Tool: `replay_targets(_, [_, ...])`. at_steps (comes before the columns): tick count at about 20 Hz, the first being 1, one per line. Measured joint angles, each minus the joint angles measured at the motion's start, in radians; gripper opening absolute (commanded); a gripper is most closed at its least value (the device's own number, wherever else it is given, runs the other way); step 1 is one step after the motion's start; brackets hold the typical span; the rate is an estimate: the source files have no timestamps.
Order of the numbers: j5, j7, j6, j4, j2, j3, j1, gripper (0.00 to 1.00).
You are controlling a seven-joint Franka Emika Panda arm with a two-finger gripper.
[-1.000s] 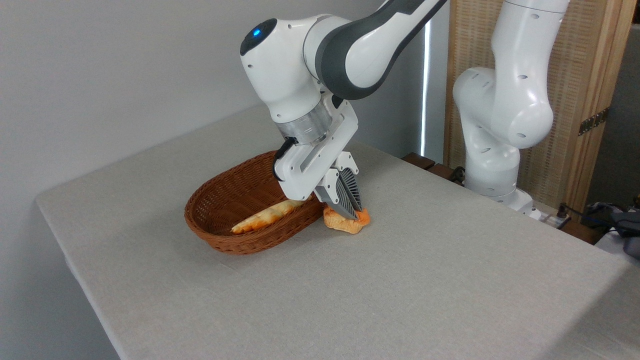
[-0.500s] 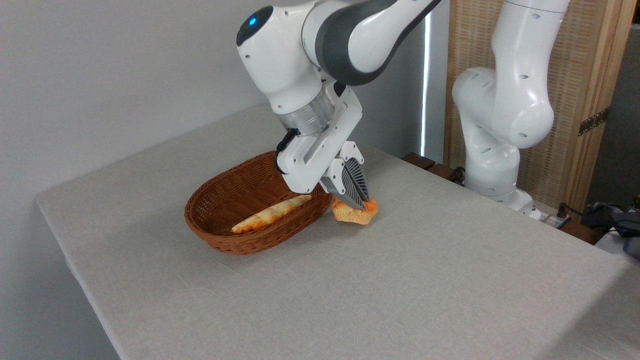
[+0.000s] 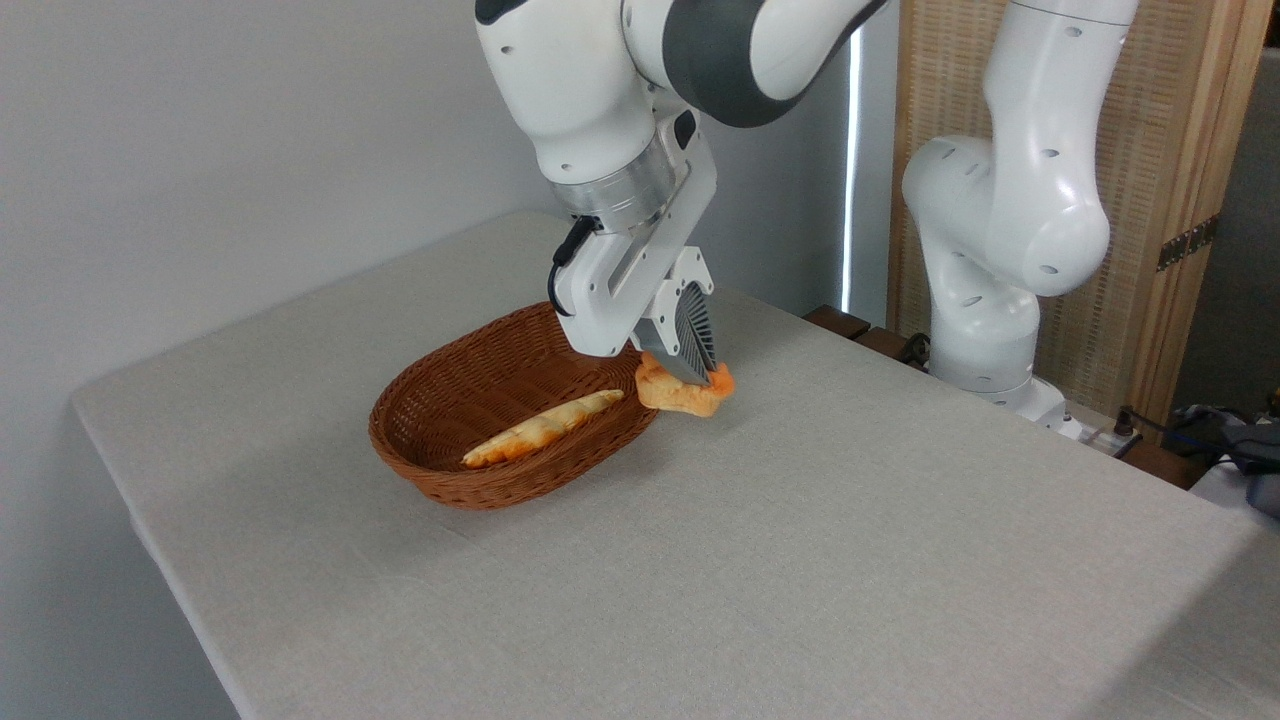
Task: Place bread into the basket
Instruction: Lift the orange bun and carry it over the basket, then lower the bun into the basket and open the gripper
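The table, covered in a plain grey cloth, takes up most of the view, with a bare wall behind it and a slatted wooden screen at the far right. Above it the white arm reaches down from the top of the picture, its wrist tilted so the tool points down and slightly to the right. The basket, an oval of reddish-brown wicker with low sides, sits on the cloth left of centre, and a long pale loaf lies slantwise along its floor; nothing else is in it. The gripper is clenched on the bread, its ribbed grey fingers pressing into the top of the orange-golden bun. The bun hangs clear of the cloth, just outside the basket's right rim and about level with it, its paler underside showing. The step in hand appears to be the carry: the pick is done and the bun is in the air, but it is not yet over the basket. The next move likely calls for a little more height, so the bun clears the wicker edge, then a short sideways travel to the left until it hangs over the open floor. Room looks ample beside or above the loaf, so the drop point need not be exact. The grip seems to sit near the bun's upper edge, so a smooth, unhurried move would be prudent before the fingers part.
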Motion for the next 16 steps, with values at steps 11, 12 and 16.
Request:
replay_targets(11, [-0.136,-0.38,0.042,0.032,0.007,-0.159,-0.018,1.0])
replay_targets(12, [-0.136,-0.38,0.046,0.032,0.01,-0.159,-0.018,1.0])
replay_targets(16, [-0.136,-0.38,0.051,0.032,0.018,-0.156,-0.007,1.0])
